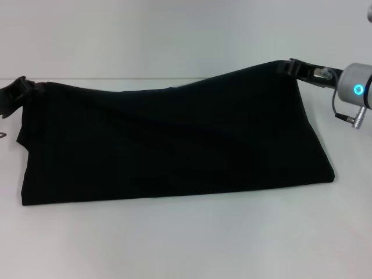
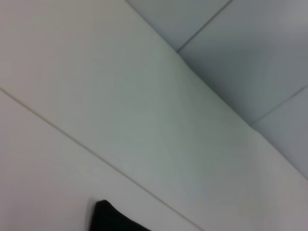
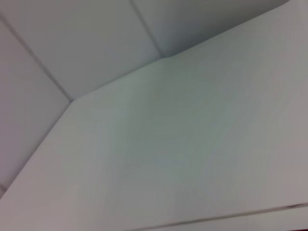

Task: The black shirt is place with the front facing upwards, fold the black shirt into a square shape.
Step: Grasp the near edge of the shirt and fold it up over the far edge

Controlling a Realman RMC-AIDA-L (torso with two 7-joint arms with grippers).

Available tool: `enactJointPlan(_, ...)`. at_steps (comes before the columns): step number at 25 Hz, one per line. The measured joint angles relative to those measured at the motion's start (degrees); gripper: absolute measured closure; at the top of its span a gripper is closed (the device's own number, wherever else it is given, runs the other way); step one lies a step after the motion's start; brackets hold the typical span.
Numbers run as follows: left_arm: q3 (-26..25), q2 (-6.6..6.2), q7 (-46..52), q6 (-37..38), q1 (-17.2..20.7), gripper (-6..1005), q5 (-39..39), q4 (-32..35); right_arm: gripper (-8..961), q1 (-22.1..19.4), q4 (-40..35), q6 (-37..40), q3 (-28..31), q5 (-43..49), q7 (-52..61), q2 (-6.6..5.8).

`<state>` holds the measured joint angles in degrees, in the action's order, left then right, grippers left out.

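The black shirt (image 1: 174,145) lies across the white table in the head view, folded over, its near edge flat and its far edge lifted at both corners. My left gripper (image 1: 20,87) is shut on the far left corner, held above the table. At the far right corner my right gripper (image 1: 289,67) is shut on the cloth and holds it higher, so the top edge slopes up to the right. No print or label shows. A small black piece of the shirt (image 2: 108,219) appears in the left wrist view. The right wrist view shows only table and wall.
The white table (image 1: 186,244) stretches in front of the shirt and on both sides. A pale wall rises behind it. My right arm's grey wrist (image 1: 356,87) with a blue light hangs at the far right.
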<state>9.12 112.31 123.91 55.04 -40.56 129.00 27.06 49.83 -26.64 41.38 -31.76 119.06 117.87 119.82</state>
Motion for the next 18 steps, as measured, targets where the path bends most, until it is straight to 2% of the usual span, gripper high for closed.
enactJointPlan(7,0.01,0.98,-2.84,-2.81,-0.50,978,-2.73,-0.73,903,-1.04,1.75,-3.17,0.02,-3.56,-2.41,-0.16)
enactJointPlan(15,-0.03,3.10,-3.74,-10.70,-2.63,968,-3.55,-0.84,903,-0.39,4.10,-6.94,-0.08,-5.10,-6.55,0.17)
enactJointPlan(18,-0.05,3.71,-6.78,-13.05,-3.45,934,-4.71,-1.35,900,-0.05,5.09,-7.92,-0.08,-7.48,-10.43,0.27)
